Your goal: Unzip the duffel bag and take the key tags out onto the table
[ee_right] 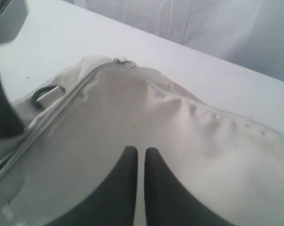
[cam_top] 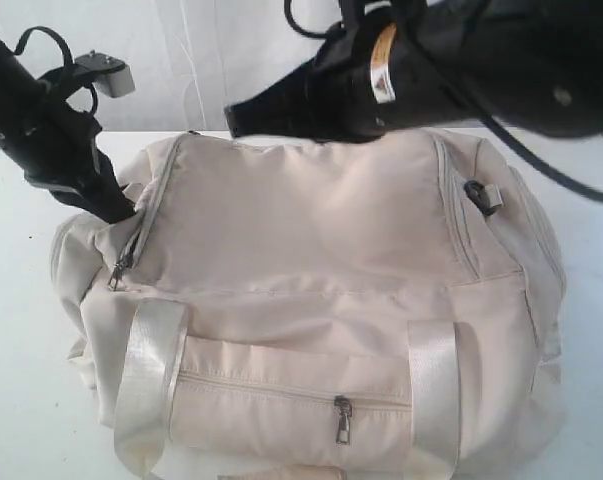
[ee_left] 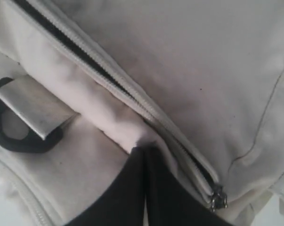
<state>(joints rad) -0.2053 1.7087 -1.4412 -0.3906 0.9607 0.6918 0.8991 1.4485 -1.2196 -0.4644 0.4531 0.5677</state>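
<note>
Exterior view: the duffel bag (cam_top: 311,220) lies on the table (cam_top: 21,400). The left gripper (cam_top: 121,208) presses into the bag's left end, just above a zipper pull (cam_top: 116,275). The right gripper (cam_top: 237,118) hangs at the bag's far edge.

Left wrist view: the black fingers (ee_left: 125,193) are pressed together, with their tips against cream cloth beside the zipper (ee_left: 109,77). Whether cloth is pinched cannot be told. A black D-ring (ee_left: 14,141) sits nearby.

Right wrist view: the fingers (ee_right: 116,188) are drawn together to a thin slit over the bag's top panel.
</note>
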